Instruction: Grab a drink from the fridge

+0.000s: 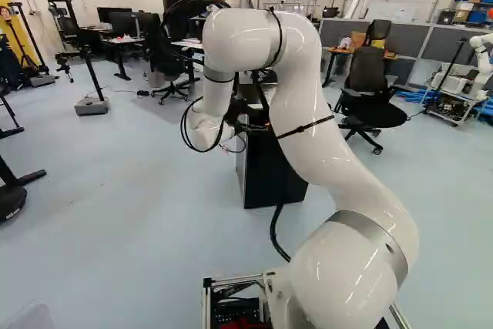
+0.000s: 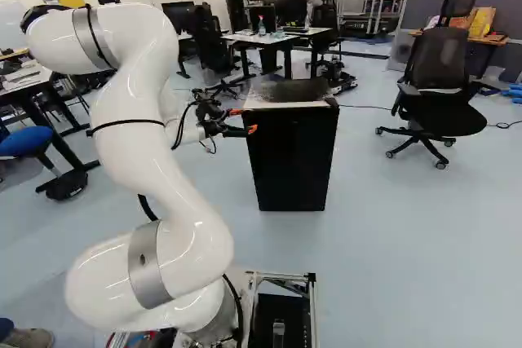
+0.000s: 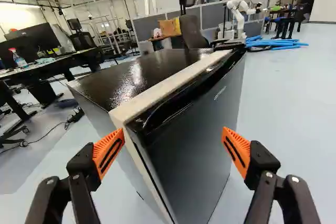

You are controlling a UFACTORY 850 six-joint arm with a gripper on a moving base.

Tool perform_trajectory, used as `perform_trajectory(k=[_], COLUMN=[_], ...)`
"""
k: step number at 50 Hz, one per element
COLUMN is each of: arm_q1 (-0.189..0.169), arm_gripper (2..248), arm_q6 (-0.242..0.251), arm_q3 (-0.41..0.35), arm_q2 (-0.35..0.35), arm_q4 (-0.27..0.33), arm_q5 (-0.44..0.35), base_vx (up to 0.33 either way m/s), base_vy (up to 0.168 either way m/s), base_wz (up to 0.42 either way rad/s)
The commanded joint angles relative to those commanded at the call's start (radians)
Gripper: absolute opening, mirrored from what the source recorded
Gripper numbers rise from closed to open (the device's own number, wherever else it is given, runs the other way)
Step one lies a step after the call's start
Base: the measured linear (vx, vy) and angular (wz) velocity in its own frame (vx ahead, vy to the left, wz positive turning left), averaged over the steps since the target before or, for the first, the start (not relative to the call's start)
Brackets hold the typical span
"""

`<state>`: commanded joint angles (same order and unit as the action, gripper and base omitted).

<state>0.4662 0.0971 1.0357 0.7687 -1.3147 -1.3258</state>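
Ahead of the gripper, in the wrist view, stands the black fridge, one upright corner directed toward the space between the fingers. The fingers are spread wide, with nothing gripped between their orange pads; no contact with the fridge is evident. In the right base view the gripper lies beside the fridge's upper left edge, at the end of the arm; the door appears to face the base.

Principal relation: the recess along the door's upper edge begins near that corner and runs obliquely away from the fingers, beside a pale strip. The line joining the two pads crosses this long axis rather than following it. One finger therefore stands toward the side panel, its partner toward the door's face.

The drink itself is not visible; it is presumably inside, behind what looks like a closed door. Opening is judged to be the step in hand, and the task to be at an early stage. The coming move probably calls for one finger to enter the recess or catch the door's edge; a straight advance could instead press the corner and push the fridge.
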Motion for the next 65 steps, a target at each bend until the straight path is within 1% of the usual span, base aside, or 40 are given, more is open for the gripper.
perform_trajectory(k=[35, 47, 65], arm_q1=[-0.014, -0.019, -0.017], arm_gripper=[247, 247, 247], arm_q6=[0.0, 0.0, 0.0], arm_q3=[0.0, 0.0, -0.011], arm_q2=[0.0, 0.0, -0.006], arm_q4=[-0.014, -0.032, -0.067], arm_q5=[-0.004, -0.004, -0.004], base_vx=[0.0, 0.0, 0.0], base_vy=[0.0, 0.0, 0.0], base_wz=[0.0, 0.0, 0.0])
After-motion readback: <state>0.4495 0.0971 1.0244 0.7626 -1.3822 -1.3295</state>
